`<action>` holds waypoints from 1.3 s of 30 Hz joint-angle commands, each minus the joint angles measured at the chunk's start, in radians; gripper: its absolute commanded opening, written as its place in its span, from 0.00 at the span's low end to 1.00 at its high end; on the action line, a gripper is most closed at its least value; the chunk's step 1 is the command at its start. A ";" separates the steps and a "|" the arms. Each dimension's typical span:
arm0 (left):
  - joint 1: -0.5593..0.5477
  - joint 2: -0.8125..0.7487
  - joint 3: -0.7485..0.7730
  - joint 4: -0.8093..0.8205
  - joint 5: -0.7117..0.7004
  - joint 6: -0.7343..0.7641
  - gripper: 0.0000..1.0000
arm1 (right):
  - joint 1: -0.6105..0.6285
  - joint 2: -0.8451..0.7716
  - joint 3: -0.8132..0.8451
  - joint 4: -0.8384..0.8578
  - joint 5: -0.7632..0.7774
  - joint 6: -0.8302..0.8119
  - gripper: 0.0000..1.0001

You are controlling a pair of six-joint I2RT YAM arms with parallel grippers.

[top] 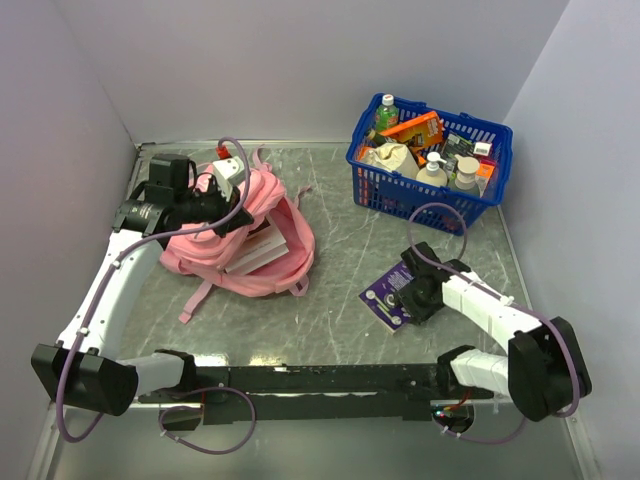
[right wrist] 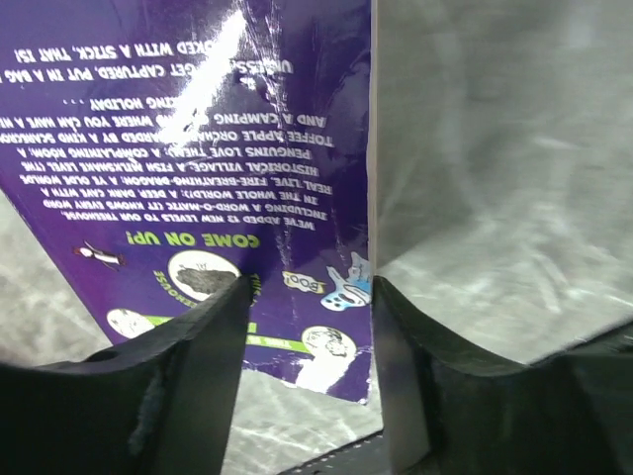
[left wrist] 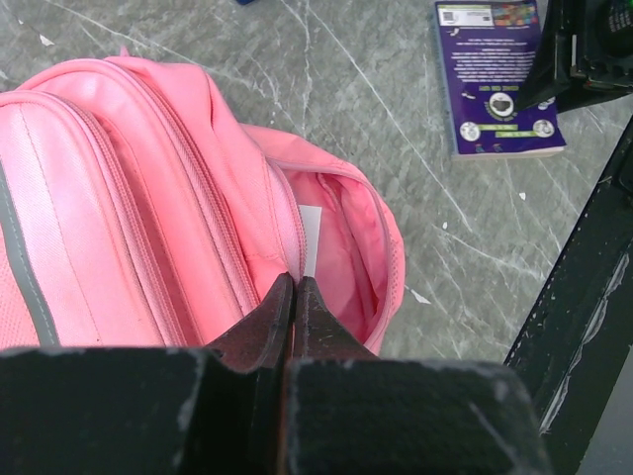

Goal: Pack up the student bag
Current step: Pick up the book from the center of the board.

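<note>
Under the right gripper (right wrist: 309, 287), jaws wide astride its long edge, the book (right wrist: 227, 148) lay well right of the bag (top: 270, 215), whose open mouth the left gripper (left wrist: 294, 284) pinched, jaws closed on its rim.

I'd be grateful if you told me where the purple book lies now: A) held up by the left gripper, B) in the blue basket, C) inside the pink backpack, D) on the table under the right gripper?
D: the purple book lies flat on the table, with the open right gripper just above its edge.
</note>
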 commanded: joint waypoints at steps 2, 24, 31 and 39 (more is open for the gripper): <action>0.008 -0.023 0.004 0.050 0.038 0.036 0.01 | 0.049 0.115 -0.036 0.119 0.042 0.021 0.47; 0.016 -0.009 0.066 -0.005 0.047 0.057 0.01 | 0.119 -0.294 0.024 0.285 0.144 -0.174 0.00; 0.016 -0.006 0.063 0.010 0.041 0.045 0.01 | 0.123 -0.351 0.157 0.429 -0.001 -0.272 0.00; 0.016 -0.008 0.059 0.013 0.023 0.043 0.01 | 0.130 -0.256 0.354 0.548 -0.207 -0.301 0.00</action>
